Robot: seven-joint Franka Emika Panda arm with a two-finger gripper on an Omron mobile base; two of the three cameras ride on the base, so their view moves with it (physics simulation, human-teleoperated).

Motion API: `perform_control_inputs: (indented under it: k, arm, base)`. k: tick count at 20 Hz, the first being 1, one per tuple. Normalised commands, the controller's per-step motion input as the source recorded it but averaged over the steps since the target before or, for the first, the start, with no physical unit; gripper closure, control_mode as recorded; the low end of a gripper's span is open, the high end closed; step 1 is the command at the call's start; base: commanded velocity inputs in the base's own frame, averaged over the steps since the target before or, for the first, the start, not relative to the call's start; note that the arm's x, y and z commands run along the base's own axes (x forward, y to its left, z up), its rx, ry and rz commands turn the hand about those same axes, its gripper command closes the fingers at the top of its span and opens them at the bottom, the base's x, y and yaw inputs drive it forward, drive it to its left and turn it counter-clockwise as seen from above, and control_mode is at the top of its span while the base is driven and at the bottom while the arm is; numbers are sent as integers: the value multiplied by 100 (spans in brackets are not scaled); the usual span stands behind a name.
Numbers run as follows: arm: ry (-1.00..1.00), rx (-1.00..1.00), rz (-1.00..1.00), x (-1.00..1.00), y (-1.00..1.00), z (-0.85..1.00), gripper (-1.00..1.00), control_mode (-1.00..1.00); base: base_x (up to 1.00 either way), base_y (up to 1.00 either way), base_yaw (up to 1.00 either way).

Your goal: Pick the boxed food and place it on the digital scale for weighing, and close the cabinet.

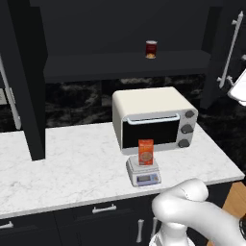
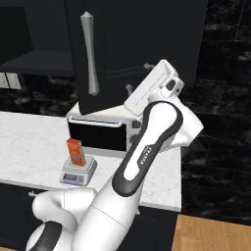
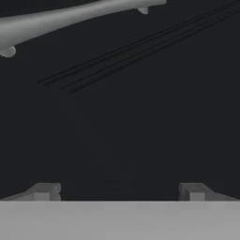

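Cabinet, right-hand door ajar, long silver handle upright along its panel, lying directly ahead of the gripper, fingers spread wide and empty; boxed food already upright on digital scale, lower left.

Small dark lettering on white arm link, reads "FRANKA"; box front and scale display illegible.

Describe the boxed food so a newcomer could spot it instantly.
Find the cream toaster oven on the white marble counter. Directly in front of it sits a small grey digital scale, and the boxed food stands upright on its platform. It is a thin orange-red carton, unlike the dark red can up on the cabinet shelf.
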Motion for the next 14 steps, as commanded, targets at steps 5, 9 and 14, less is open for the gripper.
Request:
perform_control_inputs:
  k: [5, 9, 14]
  arm:
    - [0, -25, -26, 100, 100, -7, -100, -100]
    - [0, -20, -25, 100, 100, -10, -100, -100]
    - [0, -16, -23, 100, 86, -17, -100, -100]
  base:
    - [0, 0, 0]
    - [0, 0, 0]
    - [0, 0, 0]
